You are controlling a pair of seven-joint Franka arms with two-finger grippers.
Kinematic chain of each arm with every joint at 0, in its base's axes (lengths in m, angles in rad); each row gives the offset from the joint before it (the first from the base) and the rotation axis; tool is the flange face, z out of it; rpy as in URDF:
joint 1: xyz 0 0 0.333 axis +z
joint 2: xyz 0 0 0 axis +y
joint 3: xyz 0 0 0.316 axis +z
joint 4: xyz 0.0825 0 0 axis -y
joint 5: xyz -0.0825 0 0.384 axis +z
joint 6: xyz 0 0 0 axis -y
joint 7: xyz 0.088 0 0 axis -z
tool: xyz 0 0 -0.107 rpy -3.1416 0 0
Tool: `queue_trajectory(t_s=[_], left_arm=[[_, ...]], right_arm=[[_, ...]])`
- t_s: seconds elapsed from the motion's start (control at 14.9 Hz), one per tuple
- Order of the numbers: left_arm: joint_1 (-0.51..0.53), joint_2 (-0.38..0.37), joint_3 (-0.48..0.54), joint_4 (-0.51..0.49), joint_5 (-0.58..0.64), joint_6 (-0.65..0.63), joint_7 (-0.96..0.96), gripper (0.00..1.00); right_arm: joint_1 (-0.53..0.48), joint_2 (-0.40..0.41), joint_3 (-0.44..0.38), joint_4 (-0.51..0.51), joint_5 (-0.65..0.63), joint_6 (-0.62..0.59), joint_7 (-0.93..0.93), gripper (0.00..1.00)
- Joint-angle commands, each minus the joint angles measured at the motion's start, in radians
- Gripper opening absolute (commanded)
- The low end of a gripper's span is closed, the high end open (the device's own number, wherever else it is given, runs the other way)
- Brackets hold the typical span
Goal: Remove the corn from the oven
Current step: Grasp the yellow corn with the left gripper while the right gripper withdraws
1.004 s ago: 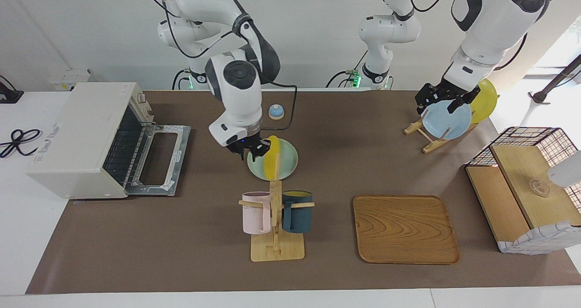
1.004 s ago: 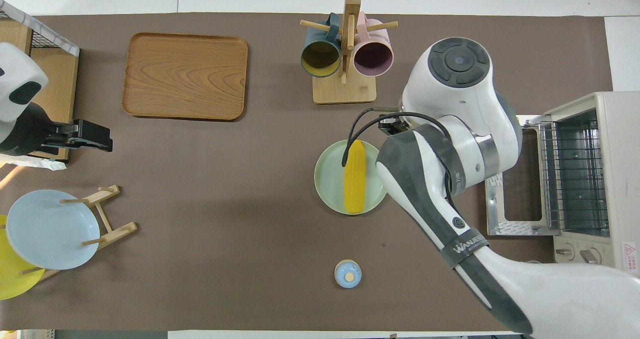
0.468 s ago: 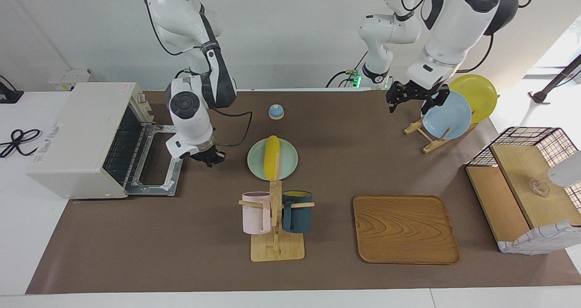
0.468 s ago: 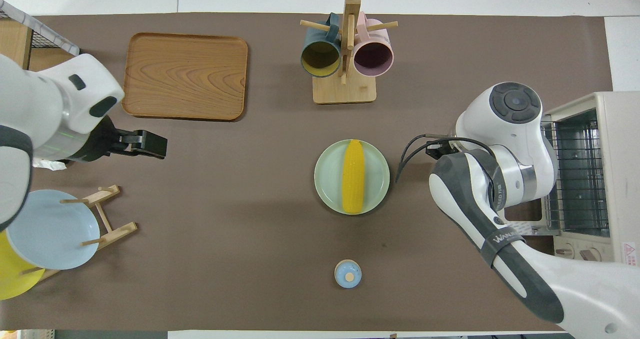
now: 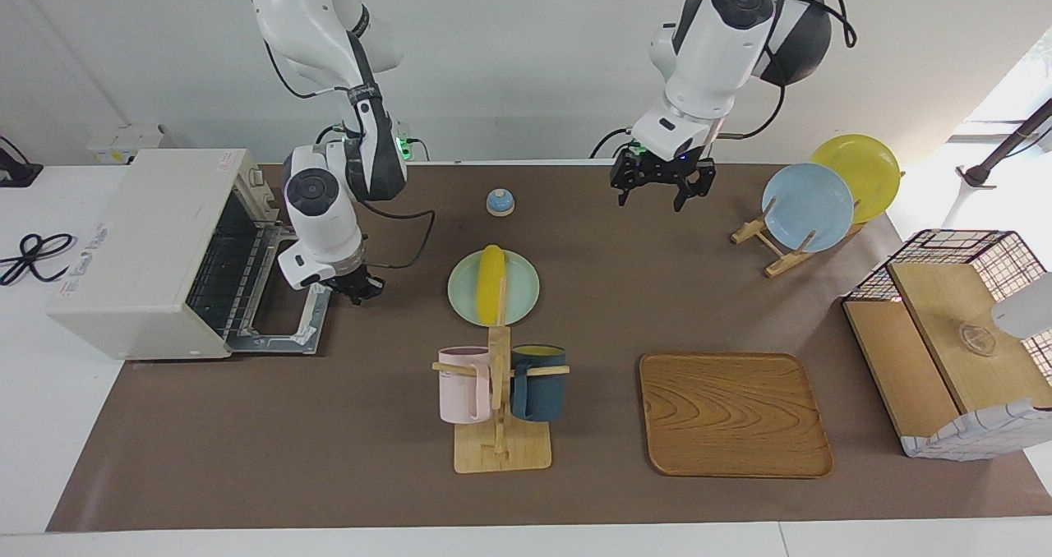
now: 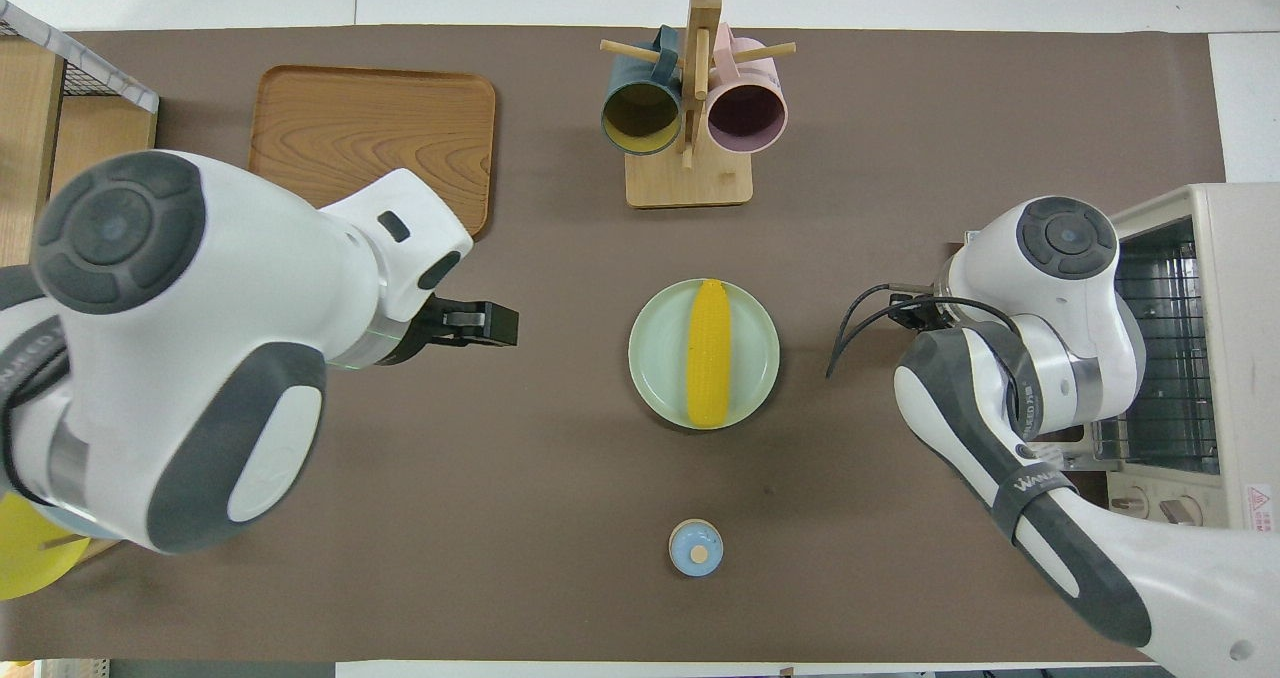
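Brown matting covered the surface (image 5: 246,425). At the right arm's end stood the oven (image 5: 156,253), door down, rack bare. The corn (image 6: 709,353) already lay on a green plate (image 6: 655,358) mid-surface, long axis running away from the robots. The right tool (image 5: 359,286), shut and empty, hung between door and plate; the left tool (image 5: 662,183), open, hovered well apart.

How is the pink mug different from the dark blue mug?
The pink mug is pale pink outside and dark inside; the dark blue mug is navy outside and yellow inside. The pink mug hangs toward the right arm's end, the blue toward the left arm's. Both hang tipped on the wooden mug stand.
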Motion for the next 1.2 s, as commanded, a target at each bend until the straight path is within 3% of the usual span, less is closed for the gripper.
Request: queue_trajectory(t_s=[0.0,0.54,0.74,1.0,1.14], left_arm=[[-0.098,0.071,0.015,-0.012,-0.018,0.103,-0.093,1.00],[-0.287,0.300,0.016,0.011,-0.065,0.405,-0.222,1.00],[-0.325,0.427,0.018,0.097,-0.064,0.428,-0.256,1.00],[-0.344,0.493,0.021,0.122,-0.032,0.488,-0.271,1.00],[-0.364,0.492,0.023,0.099,-0.032,0.505,-0.272,1.00]], right_arm=[[-0.027,-0.025,0.010,-0.046,-0.045,0.029,-0.013,0.00],[-0.055,-0.028,0.010,-0.055,-0.108,0.006,-0.016,0.00],[-0.058,-0.035,0.010,-0.026,-0.171,-0.067,-0.022,0.00],[-0.073,-0.091,0.010,-0.018,-0.185,-0.137,-0.083,0.00],[-0.077,-0.130,0.009,0.000,-0.185,-0.207,-0.117,0.00]])
